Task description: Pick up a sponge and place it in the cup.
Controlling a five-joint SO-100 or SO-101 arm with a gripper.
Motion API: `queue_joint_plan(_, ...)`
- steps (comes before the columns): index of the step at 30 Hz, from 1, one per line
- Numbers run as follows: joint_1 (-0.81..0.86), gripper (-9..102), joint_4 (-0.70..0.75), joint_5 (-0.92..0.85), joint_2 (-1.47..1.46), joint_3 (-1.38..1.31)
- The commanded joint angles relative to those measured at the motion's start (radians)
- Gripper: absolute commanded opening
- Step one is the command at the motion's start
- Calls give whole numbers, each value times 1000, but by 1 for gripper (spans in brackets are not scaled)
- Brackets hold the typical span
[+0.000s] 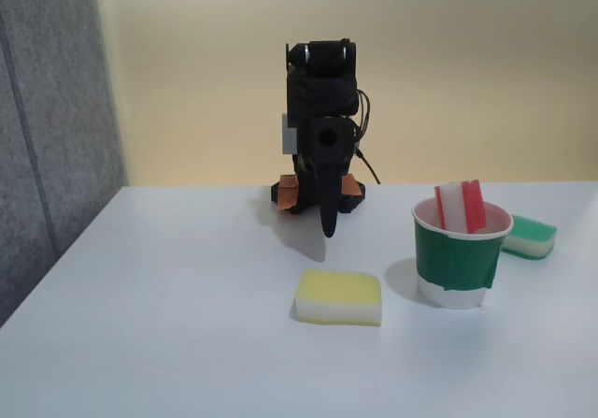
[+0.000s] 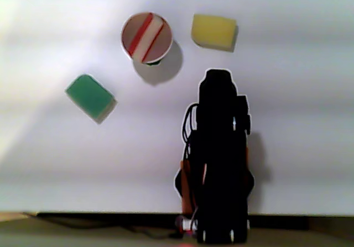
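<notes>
Nearest the fixed camera lies the yellow sponge, flat on the white table, a little left of the cup. From above it shows as a yellow block just right of the cup's round mouth.

That cup, white with a green band, stands upright at the right of the fixed view. Inside it one red-and-white sponge stands on edge, its upper end poking above the rim; from above it reads as two red stripes with a pale band between.

Behind the cup and further right in the fixed view, a green sponge lies flat, partly hidden by the cup. From above it sits well to the left, apart from the cup.

At the far middle of the table the black arm is folded over its base, well apart from the cup. Its claw hangs point-down just above the table, carrying nothing; whether its fingers are spread or pressed together cannot be told.
</notes>
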Motion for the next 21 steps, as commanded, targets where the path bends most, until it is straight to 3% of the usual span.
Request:
queue_joint_plan(1,8,0,106,-2,2,6)
queue_joint_plan(21,8,0,106,-2,2,6)
